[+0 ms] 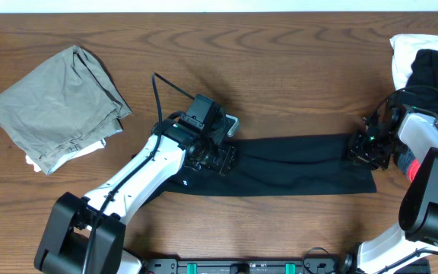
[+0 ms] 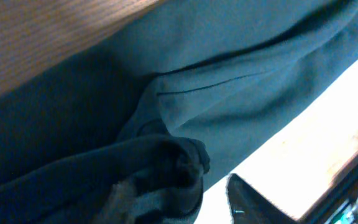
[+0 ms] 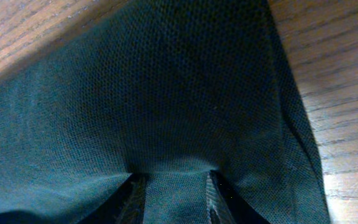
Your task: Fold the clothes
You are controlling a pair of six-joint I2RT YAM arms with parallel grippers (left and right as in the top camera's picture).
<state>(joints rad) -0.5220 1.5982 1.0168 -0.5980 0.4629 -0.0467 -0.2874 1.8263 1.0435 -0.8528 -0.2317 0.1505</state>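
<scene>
A long black garment lies stretched flat across the table's middle. My left gripper is low over its left part. In the left wrist view a bunch of the dark cloth is heaped behind one finger. The other finger stands apart from it, with bright table showing between, so the jaws look open. My right gripper is at the garment's right end. In the right wrist view both fingers stand apart over the black cloth.
A folded grey-green garment lies at the far left, with a white piece showing under it. A pile of white cloth and black cloth sits at the far right, behind my right arm.
</scene>
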